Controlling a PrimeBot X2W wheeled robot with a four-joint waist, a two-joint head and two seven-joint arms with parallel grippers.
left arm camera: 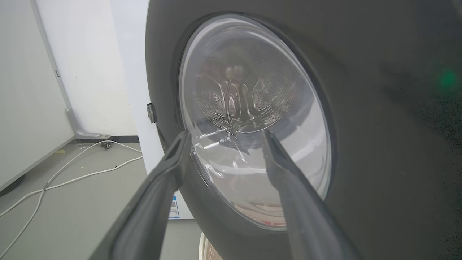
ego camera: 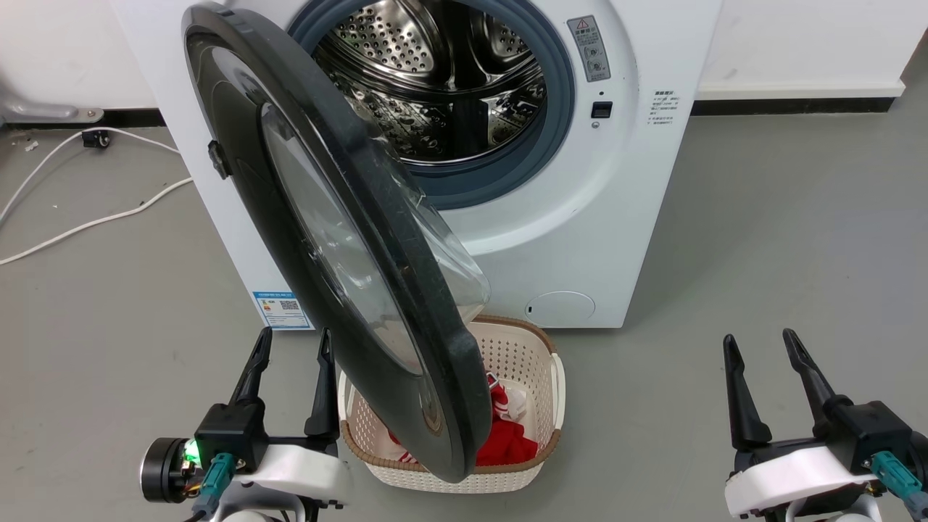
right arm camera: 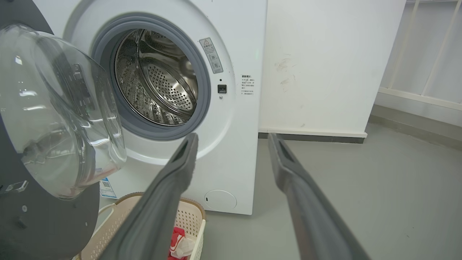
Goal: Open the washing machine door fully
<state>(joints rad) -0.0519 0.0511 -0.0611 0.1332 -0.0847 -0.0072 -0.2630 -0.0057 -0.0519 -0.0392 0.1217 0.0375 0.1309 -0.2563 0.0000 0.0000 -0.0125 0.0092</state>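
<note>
Lower left of head view: left gripper [ego camera: 296, 332], fingers spread, gripping nothing, just beside the door [ego camera: 395, 232], at its outer face. Lower right: right gripper [ego camera: 757, 335], likewise spread and empty, well apart. Centre: door half open, hanging over a basket [ego camera: 554, 377] of red clothes [ego camera: 507, 435]. Looks stiff, fairly heavy, glossy and slippery; glass bowl [ego camera: 326, 239] fragile. Best hooked at the free black rim, off the glass. Upper centre: washer [ego camera: 580, 239]; left gripper possibly in the swing path; cable [ego camera: 87, 225] on floor [ego camera: 761, 239], far left.

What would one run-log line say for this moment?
washing machine door: partly open, hanging over laundry basket | left gripper: open, facing door's outer glass | right gripper: open, empty | task: not yet done
</note>
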